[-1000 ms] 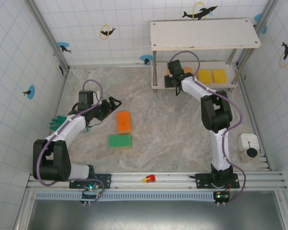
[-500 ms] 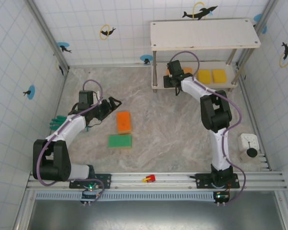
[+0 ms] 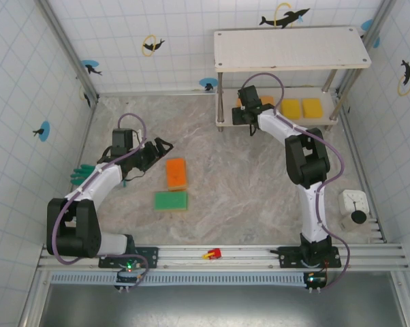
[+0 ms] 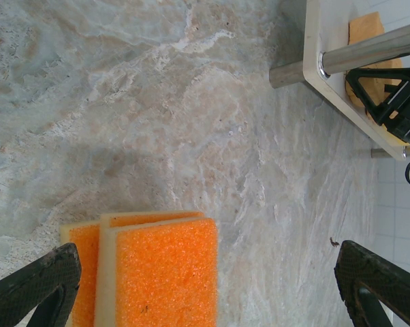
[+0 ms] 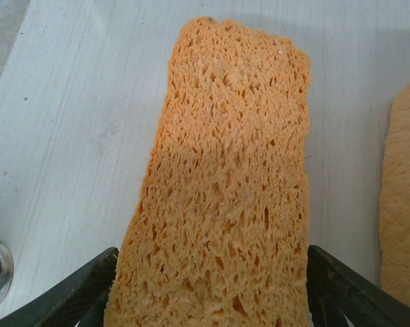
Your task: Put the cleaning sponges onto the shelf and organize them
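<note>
- Shelf (image 3: 290, 49): two-tier rack at the far right of the tabletop (image 3: 259, 184), with its long axis running left to right
- Porous orange sponge (image 5: 222, 170): lies flat at the left end of the shelf's lower board (image 5: 69, 136); its long axis points straight away from the right wrist camera, and its near end sits between the fingers
- Right hand (image 5: 212, 272): one finger at each long edge of the porous orange sponge, touching or just beside it; cannot tell whether it grips
- Pale orange sponge (image 5: 404, 204): on the same board, just right of the porous one and apart from it, roughly parallel
- Yellow sponge (image 3: 291, 107) and second yellow sponge (image 3: 312, 107): side by side further right on the lower board
- Orange sponge (image 3: 176, 173): flat on the tabletop, left of centre; its long axis runs near to far, and a pale layer shows along one side
- Green sponge (image 3: 171, 200): on the tabletop, just nearer than the orange sponge; its long axis runs left to right, crosswise to the orange one
- Left hand (image 3: 163, 145): fingers spread wide and holding nothing, raised well above the tabletop near the orange sponge's far end
- Green glove (image 3: 79, 175): at the tabletop's left edge, by the wall
</note>
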Available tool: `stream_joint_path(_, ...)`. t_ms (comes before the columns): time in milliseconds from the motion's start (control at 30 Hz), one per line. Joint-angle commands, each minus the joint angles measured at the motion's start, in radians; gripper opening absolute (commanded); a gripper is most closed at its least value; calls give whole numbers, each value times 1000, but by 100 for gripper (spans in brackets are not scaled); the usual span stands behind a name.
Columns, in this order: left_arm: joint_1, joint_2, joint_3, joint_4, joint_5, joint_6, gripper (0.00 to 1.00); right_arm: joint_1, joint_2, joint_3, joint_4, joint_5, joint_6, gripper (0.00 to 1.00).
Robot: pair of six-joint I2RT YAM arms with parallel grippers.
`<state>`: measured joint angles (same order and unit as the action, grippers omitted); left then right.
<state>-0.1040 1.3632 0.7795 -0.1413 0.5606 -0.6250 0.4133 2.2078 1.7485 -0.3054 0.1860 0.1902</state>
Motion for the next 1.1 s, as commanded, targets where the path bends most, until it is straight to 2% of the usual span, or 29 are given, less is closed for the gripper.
stream_joint_path(0,-2,-1,-9,11,-7,29,97,4,-48,-28,42,-2,4,72)
stream_joint_path(667,-2,-10,-7,17,1,27,97,13,-177,-180,67,12,-17,81)
stream_joint_path(900,-2,-18,44,-121,-102,39,97,41,-248,-251,54,26,-44,83)
stream_joint_path(1067,-2,-29,44,-130,-107,39,97,61,-300,-301,45,53,-56,85)
